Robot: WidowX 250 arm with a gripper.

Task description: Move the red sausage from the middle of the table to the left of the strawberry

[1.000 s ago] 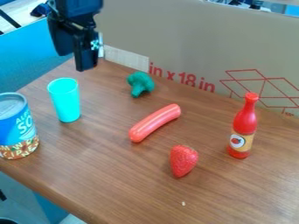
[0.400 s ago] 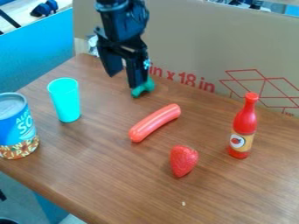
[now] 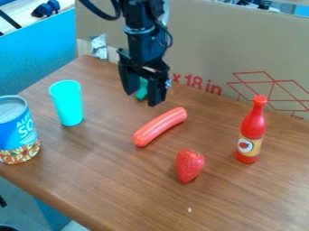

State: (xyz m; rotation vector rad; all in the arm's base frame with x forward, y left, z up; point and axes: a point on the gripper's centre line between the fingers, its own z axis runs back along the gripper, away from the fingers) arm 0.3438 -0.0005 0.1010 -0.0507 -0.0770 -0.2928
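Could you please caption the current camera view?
Open black gripper above the table, near broccoli and sausage.

The room is bright, and the light is soft. The brown table (image 3: 253,198) has a pale shine near 4 o'clock. The hot dog (image 3: 160,127) in the middle has a shiny streak. Faint, soft shadows lie by the cup (image 3: 67,103) at 9 o'clock.

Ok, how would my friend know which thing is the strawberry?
Find the brown table, then its three red things: a sausage, a bottle and the strawberry. The strawberry lies nearest the bottom of the picture, below the sausage and left of the bottle. It's short and pointed; the sausage is long, and the bottle stands tall.
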